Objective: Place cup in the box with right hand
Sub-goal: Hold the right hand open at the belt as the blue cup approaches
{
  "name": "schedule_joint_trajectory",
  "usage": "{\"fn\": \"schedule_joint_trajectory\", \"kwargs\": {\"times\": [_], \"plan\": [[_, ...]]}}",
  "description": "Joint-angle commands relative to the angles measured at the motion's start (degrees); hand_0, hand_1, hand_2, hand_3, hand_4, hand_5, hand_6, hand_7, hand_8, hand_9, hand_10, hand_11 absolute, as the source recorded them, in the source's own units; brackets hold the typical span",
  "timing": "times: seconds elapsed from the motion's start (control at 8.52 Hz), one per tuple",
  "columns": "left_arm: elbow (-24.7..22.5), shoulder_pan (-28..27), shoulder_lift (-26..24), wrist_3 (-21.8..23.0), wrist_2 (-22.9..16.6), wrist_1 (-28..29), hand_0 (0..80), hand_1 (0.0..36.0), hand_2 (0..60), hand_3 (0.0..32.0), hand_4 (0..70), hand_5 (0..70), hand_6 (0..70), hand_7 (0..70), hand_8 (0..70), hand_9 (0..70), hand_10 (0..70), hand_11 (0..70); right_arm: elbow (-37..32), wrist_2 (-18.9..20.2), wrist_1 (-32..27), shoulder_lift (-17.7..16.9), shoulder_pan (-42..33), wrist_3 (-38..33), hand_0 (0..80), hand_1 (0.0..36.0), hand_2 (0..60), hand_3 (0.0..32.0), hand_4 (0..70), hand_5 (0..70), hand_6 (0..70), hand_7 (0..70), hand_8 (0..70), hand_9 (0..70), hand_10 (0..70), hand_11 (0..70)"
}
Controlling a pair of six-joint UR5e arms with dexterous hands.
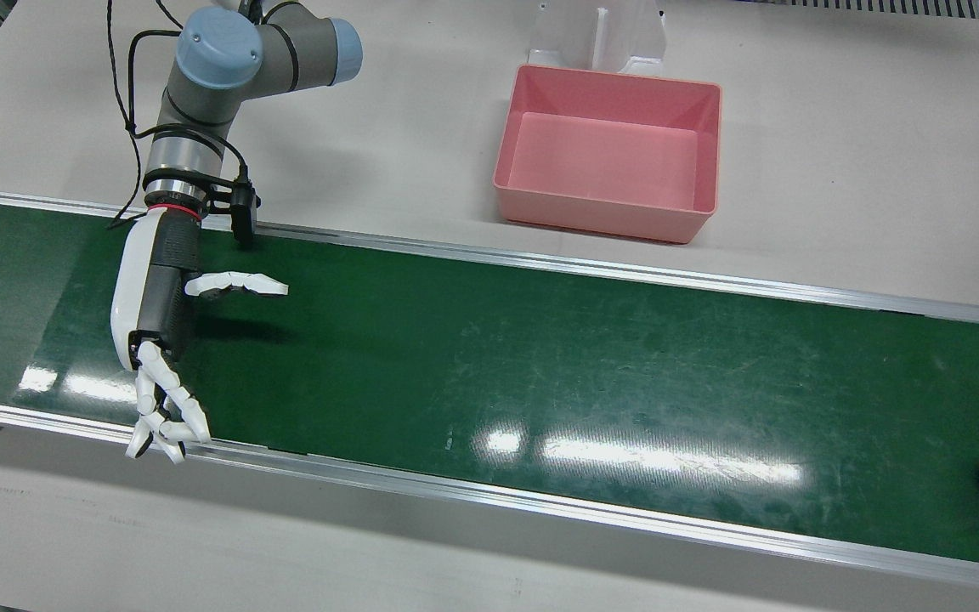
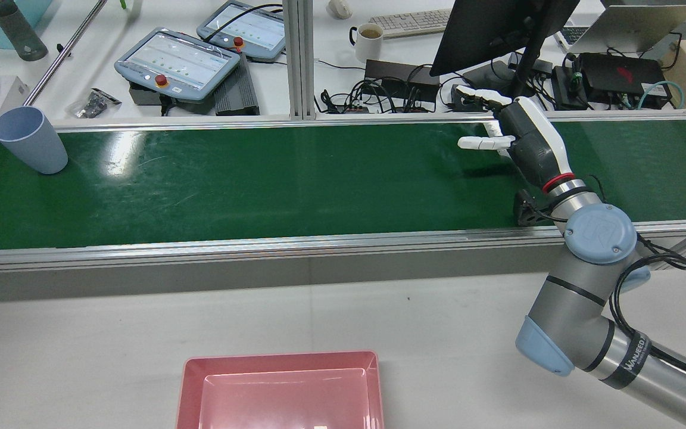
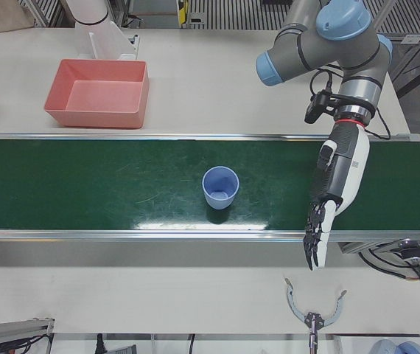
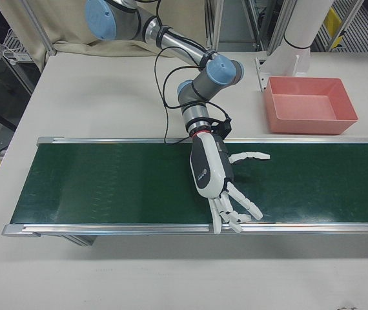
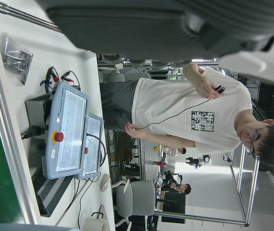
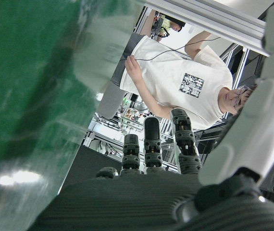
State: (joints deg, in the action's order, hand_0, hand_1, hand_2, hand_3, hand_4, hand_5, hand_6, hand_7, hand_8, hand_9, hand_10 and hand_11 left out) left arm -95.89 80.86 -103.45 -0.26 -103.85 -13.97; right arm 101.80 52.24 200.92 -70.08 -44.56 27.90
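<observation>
Right hand (image 1: 158, 340) spread, empty, over green belt (image 1: 540, 357); cup (image 2: 30, 140) upright, far off; left hand apparently empty.

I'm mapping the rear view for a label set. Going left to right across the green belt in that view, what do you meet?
Blue cup standing at the far left of the green belt → a long bare stretch of belt → the right robot hand, fingers apart, holding nothing, above the belt's right part.

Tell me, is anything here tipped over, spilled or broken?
Nothing stands out. The pale blue plastic cup stands upright on the green conveyor belt, the pink plastic box sits empty, and the open right hand holds nothing.
</observation>
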Motion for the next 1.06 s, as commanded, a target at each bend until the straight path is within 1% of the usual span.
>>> {"fn": "schedule_joint_trajectory", "kwargs": {"times": [0.0,0.12,0.35,0.59,0.82,0.94], "plan": [[0.0,0.0,0.0,0.0,0.05,0.0,0.0,0.0,0.0,0.0,0.0,0.0,0.0,0.0,0.0,0.0,0.0,0.0,0.07,-0.03,0.0,-0.15,0.09,-0.21,45.5,0.0,0.0,0.0,10.8,2.6,8.5,40.2,8.8,19.5,0.0,0.0],[0.0,0.0,0.0,0.0,0.05,0.0,0.0,0.0,0.0,0.0,0.0,0.0,0.0,0.0,0.0,0.0,0.0,0.0,0.07,-0.03,0.0,-0.06,0.0,-0.12,45.6,0.0,0.0,0.0,11.2,2.6,8.7,41.0,9.0,19.8,0.0,0.0],[0.0,0.0,0.0,0.0,0.05,0.0,0.0,0.0,0.0,0.0,0.0,0.0,0.0,0.0,0.0,0.0,0.0,0.0,-0.11,-0.47,-0.09,1.16,0.09,0.05,45.0,0.0,0.0,0.0,12.2,2.6,9.4,43.9,9.3,20.8,0.0,0.0],[0.0,0.0,0.0,0.0,-0.03,0.0,0.0,0.0,0.0,0.0,0.0,0.0,0.0,0.0,0.0,0.0,0.0,0.0,-0.11,-1.87,-3.84,0.65,0.18,0.23,43.6,0.0,0.0,0.0,11.2,2.5,9.7,44.9,9.5,21.2,0.0,0.0],[0.0,0.0,0.0,0.0,0.05,0.0,0.0,0.0,0.0,0.0,0.0,0.0,0.0,0.0,0.0,0.0,0.0,0.0,-0.11,-2.4,-4.04,0.38,0.18,0.05,43.0,0.0,0.0,0.0,7.9,2.6,9.1,42.4,9.2,20.3,0.0,0.0],[0.0,0.0,0.0,0.0,-0.03,0.0,0.0,0.0,0.0,0.0,0.0,0.0,0.0,0.0,0.0,0.0,0.0,0.0,-0.02,-4.84,-4.04,0.12,0.35,-0.03,42.8,0.0,0.0,0.0,6.9,2.6,8.6,39.5,9.0,19.5,0.0,0.0]]}}
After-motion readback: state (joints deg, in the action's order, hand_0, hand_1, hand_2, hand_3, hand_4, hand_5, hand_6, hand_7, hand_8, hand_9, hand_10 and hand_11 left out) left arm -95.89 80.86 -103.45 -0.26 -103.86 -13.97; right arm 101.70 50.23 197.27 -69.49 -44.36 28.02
